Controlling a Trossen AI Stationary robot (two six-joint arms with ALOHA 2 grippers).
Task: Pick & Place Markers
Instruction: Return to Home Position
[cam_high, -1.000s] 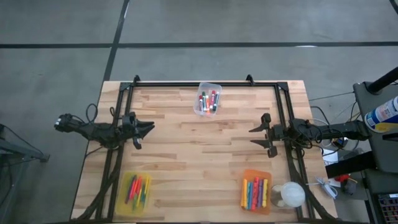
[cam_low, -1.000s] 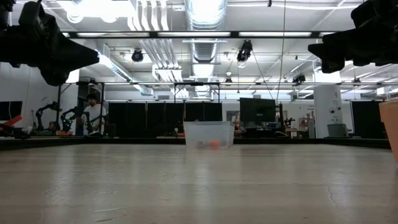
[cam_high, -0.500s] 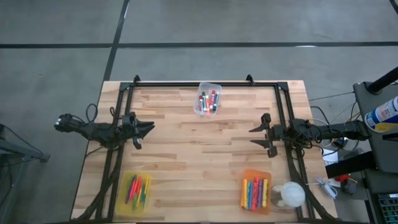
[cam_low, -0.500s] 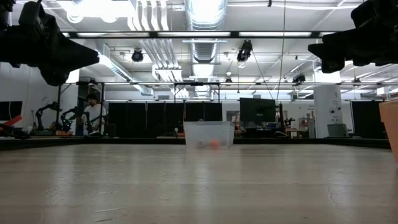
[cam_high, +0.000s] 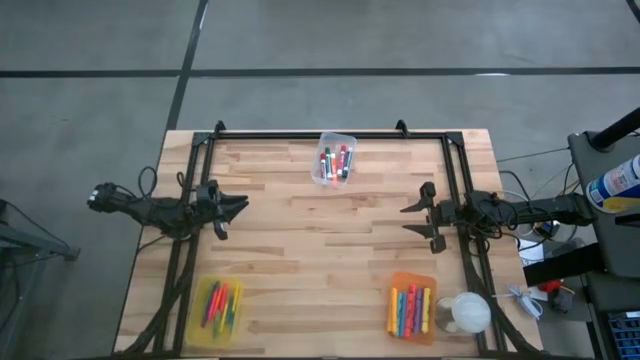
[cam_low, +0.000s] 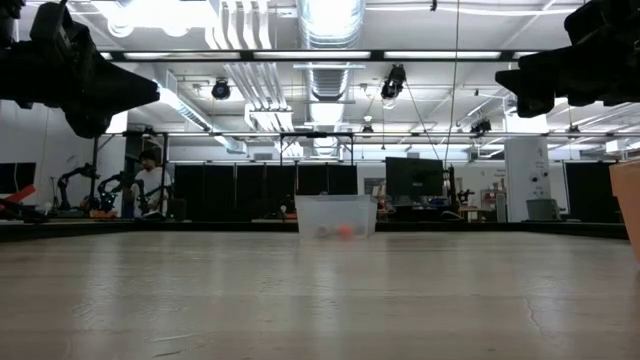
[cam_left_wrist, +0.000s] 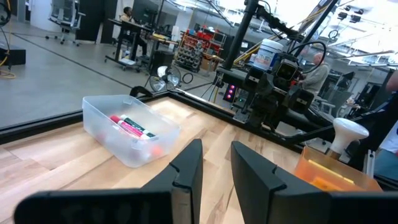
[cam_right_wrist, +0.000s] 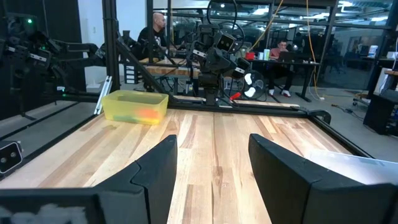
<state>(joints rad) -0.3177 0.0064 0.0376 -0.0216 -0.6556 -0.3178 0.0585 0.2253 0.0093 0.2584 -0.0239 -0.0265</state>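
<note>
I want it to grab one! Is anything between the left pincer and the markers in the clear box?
No, nothing visible. Only bare table lies between the left pincer and the markers in the clear box.

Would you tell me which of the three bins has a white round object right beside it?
The orange bin, next to the white round object; the yellow bin and clear bin stand alone.
</note>
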